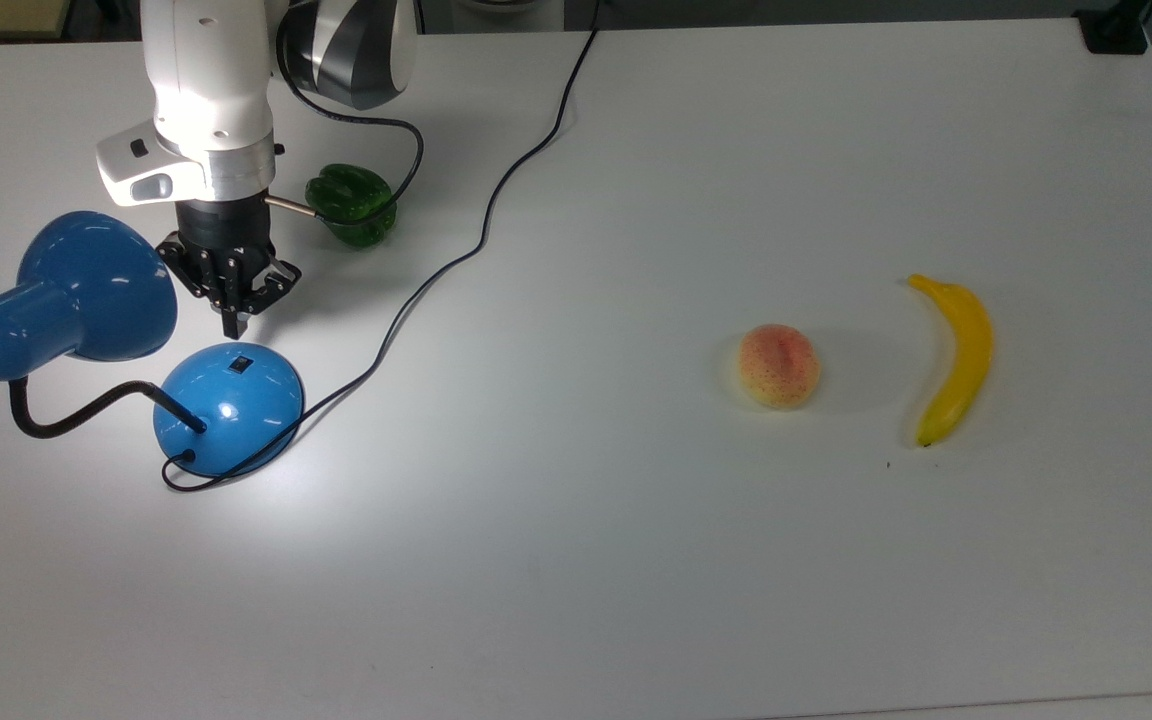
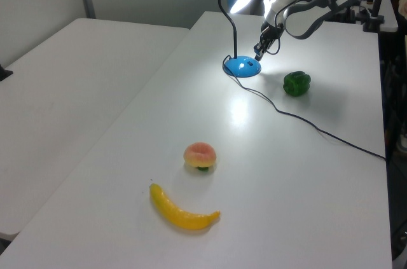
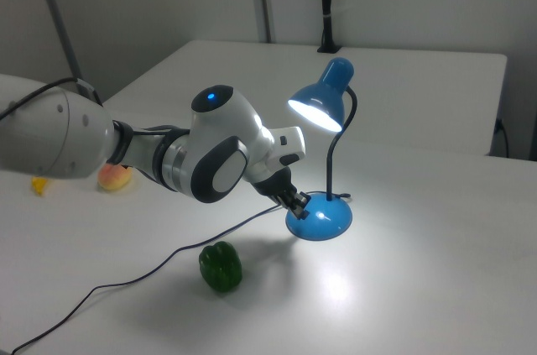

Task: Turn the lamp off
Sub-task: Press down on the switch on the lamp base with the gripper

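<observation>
the lamp (image 3: 323, 107) is lit, so the task is not done. the gripper (image 1: 234, 327), fingers closed and empty, hovers just beside the base's switch (image 1: 239, 364), which is not yet pressed.

The blue desk lamp (image 3: 320, 214) stands on the white table (image 3: 419, 288), lit; its bell-shaped shade (image 3: 322, 101) faces down and casts a bright patch on the tabletop in front of the domed base. A black gooseneck rises from the base and bends over to the shade. The robot arm reaches in from the right view's left, and its gripper (image 3: 298, 203) sits at the upper left edge of the lamp base, fingers drawn together, tip touching or just above the dome. A green bell pepper (image 3: 220, 267) lies near the base, toward the right view's lower left. A black cord (image 3: 126, 282) trails across the table past the pepper. A peach (image 3: 113, 178) is partly hidden behind the arm.
</observation>
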### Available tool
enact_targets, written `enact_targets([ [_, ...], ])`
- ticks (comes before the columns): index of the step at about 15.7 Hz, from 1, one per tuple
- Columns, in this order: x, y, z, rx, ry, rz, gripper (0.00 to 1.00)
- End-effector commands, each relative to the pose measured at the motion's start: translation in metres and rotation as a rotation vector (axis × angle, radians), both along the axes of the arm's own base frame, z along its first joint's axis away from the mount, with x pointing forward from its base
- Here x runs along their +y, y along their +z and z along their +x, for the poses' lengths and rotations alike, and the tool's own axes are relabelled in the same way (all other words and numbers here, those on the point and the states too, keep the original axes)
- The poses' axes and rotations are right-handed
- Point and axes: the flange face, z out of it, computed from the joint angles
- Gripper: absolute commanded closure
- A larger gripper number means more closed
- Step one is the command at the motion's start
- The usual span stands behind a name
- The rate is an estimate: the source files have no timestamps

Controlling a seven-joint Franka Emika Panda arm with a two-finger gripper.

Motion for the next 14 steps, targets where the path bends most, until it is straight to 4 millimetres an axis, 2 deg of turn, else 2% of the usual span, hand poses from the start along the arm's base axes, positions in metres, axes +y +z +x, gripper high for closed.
enact_targets([
  [1, 0.004, -0.004, 0.008, -0.044, 0.003, -0.003, 1.00],
  [4, 0.003, -0.002, 0.014, -0.063, 0.006, -0.008, 1.00],
  [14, 0.005, -0.020, 0.017, -0.080, 0.006, -0.007, 1.00],
])
